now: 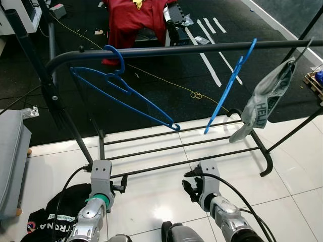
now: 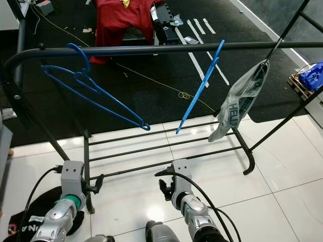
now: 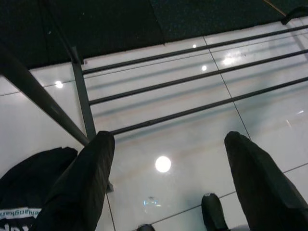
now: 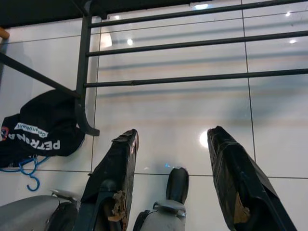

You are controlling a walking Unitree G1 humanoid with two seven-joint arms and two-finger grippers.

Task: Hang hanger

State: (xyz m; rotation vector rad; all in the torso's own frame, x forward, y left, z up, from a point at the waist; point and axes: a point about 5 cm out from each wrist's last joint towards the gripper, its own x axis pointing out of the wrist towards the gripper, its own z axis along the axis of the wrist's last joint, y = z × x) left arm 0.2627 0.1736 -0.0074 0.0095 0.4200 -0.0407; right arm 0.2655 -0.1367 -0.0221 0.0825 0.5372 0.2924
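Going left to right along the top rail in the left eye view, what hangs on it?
Blue hanger hooked near the left bend, then a second blue hanger seen edge-on, then a grey garment near the right end.

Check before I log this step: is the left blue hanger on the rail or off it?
On: the blue hanger hooks over the black rail, tilted. Both pincers are open and empty.

Three blue hangers, one grey garment, one rack.
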